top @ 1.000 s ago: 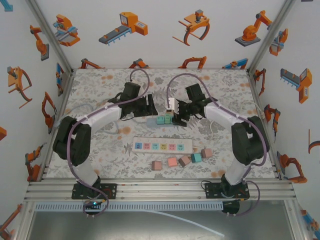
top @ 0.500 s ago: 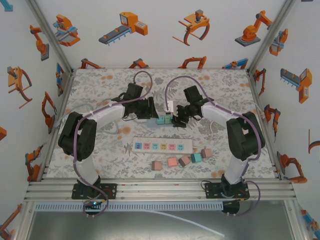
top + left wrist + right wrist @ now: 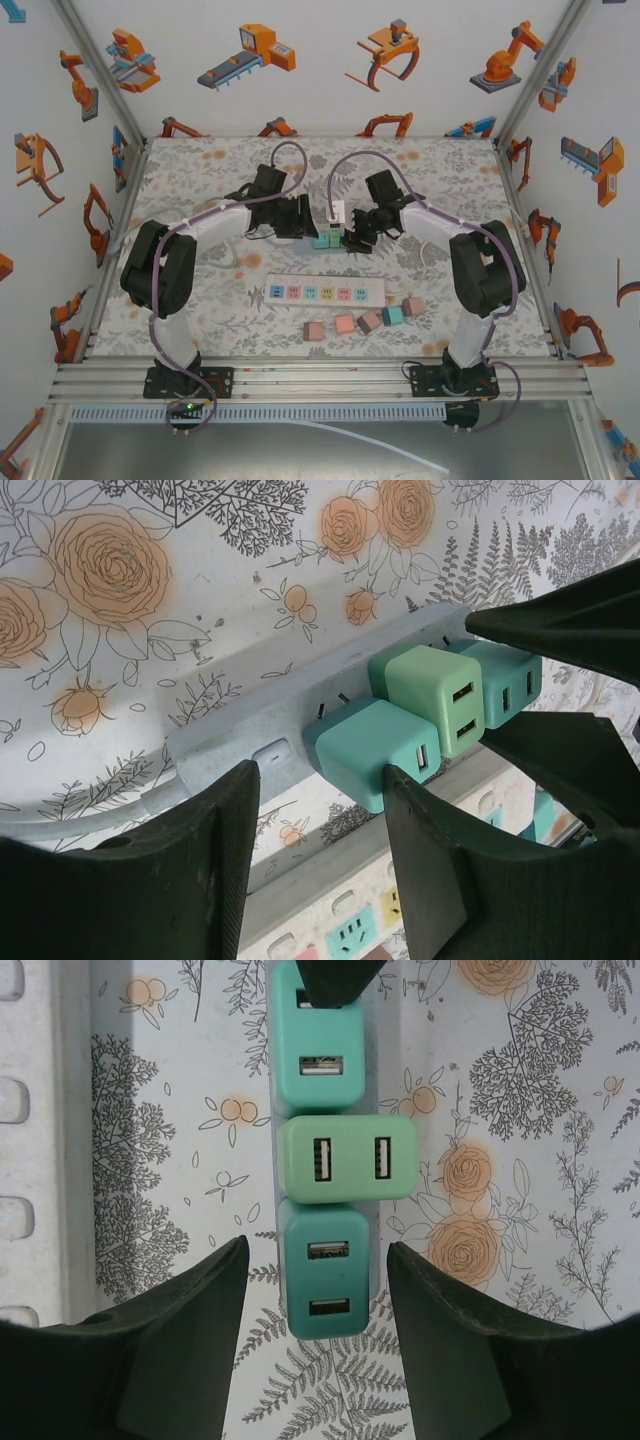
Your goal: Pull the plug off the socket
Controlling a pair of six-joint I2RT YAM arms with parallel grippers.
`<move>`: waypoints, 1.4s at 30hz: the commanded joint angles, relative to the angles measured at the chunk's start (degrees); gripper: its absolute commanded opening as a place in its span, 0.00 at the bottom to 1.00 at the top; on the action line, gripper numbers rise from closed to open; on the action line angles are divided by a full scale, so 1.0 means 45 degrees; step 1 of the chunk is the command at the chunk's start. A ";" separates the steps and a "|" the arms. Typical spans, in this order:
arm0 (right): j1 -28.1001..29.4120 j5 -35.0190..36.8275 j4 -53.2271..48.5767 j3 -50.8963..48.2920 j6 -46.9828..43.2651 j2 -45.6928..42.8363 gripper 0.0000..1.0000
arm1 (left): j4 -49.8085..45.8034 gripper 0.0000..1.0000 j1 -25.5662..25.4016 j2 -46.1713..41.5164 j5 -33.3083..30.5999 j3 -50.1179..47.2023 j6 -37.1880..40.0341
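The right gripper is standing partly open, straddling the end teal plug with a gap showing on each side. The left gripper is bracketing the grey power strip near its switch; I cannot tell whether its fingers are pressing it. The end teal plug is sitting in the strip beside a pale green plug.

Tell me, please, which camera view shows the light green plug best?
The right wrist view: the light green plug faces the camera, both slots plain. The left wrist view shows it obliquely; the top external view, as a speck.
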 commanded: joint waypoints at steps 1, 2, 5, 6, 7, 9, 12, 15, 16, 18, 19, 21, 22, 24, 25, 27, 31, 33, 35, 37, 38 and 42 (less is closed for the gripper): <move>-0.0021 0.0197 -0.0572 0.0563 -0.0447 0.0277 0.55 | -0.1708 0.51 -0.0161 0.0712 -0.0205 0.0181 0.0858; -0.0021 0.0187 -0.0643 0.0622 -0.0448 0.0330 0.54 | -0.1839 0.51 -0.0181 0.0783 -0.0297 0.0188 0.0914; -0.0018 0.0091 -0.0715 0.0755 -0.0467 0.0508 0.53 | -0.2197 0.51 -0.0177 0.1004 -0.0614 0.0263 0.1064; -0.0006 0.0045 -0.0784 0.0796 -0.0467 0.0581 0.53 | -0.2296 0.51 -0.0201 0.1036 -0.0750 0.0258 0.1121; -0.0015 -0.0009 -0.0853 0.0854 -0.0485 0.0655 0.51 | -0.2330 0.51 -0.0220 0.1043 -0.0848 0.0263 0.1131; -0.0021 -0.0038 -0.0946 0.0972 -0.0487 0.0830 0.46 | -0.2349 0.51 -0.0239 0.1027 -0.1035 0.0187 0.1190; -0.0021 -0.0110 -0.0911 0.1015 -0.0481 0.0985 0.44 | -0.2346 0.51 -0.0247 0.1004 -0.1053 0.0146 0.1191; -0.0021 -0.0358 -0.0964 0.1064 -0.0486 0.1077 0.35 | -0.2371 0.51 -0.0244 0.1013 -0.1105 0.0166 0.1200; -0.0021 -0.0433 -0.0969 0.1075 -0.0487 0.1078 0.31 | -0.2386 0.51 -0.0250 0.1021 -0.1108 0.0176 0.1198; -0.0021 -0.0578 -0.0989 0.1094 -0.0476 0.1025 0.23 | -0.2453 0.51 -0.0243 0.1138 -0.1099 0.0185 0.1232; -0.0005 -0.0663 -0.1006 0.1110 -0.0482 0.0974 0.20 | -0.2512 0.51 -0.0275 0.1214 -0.1106 0.0164 0.1274; 0.0018 -0.0860 -0.1150 0.1226 -0.0467 0.0869 0.14 | -0.2744 0.51 -0.0342 0.1423 -0.1245 0.0119 0.1395; 0.0018 -0.0893 -0.1219 0.1286 -0.0434 0.0830 0.13 | -0.2813 0.51 -0.0384 0.1496 -0.1354 0.0091 0.1443; 0.0075 -0.0945 -0.1385 0.1430 -0.0399 0.0749 0.11 | -0.2845 0.51 -0.0470 0.1583 -0.1496 -0.0063 0.1488; 0.0129 -0.0952 -0.1427 0.1464 -0.0389 0.0710 0.11 | -0.2850 0.51 -0.0497 0.1615 -0.1506 -0.0124 0.1490; 0.0191 -0.1012 -0.1409 0.1525 -0.0251 0.0581 0.09 | -0.2820 0.51 -0.0533 0.1689 -0.1507 -0.0219 0.1480; 0.0223 -0.1689 -0.1190 0.1583 0.0189 0.0233 0.02 | -0.2785 0.51 -0.0533 0.1786 -0.1631 -0.0308 0.1471; 0.0228 -0.1861 -0.1092 0.1583 0.0312 0.0069 0.00 | -0.2818 0.51 -0.0523 0.1786 -0.1704 -0.0361 0.1522; 0.0238 -0.1890 -0.1050 0.1566 0.0353 -0.0077 0.00 | -0.2895 0.51 -0.0525 0.1783 -0.1915 -0.0391 0.1571; 0.0221 -0.1890 -0.0990 0.1515 0.0373 -0.0208 0.00 | -0.2990 0.51 -0.0538 0.1802 -0.2093 -0.0362 0.1631; 0.0233 -0.1890 -0.0971 0.1486 0.0373 -0.0276 0.00 | -0.3049 0.51 -0.0535 0.1820 -0.2166 -0.0361 0.1678; 0.0237 -0.2007 -0.0922 0.1448 0.0407 -0.0443 0.00 | -0.3321 0.51 -0.0621 0.1917 -0.2401 -0.0208 0.1839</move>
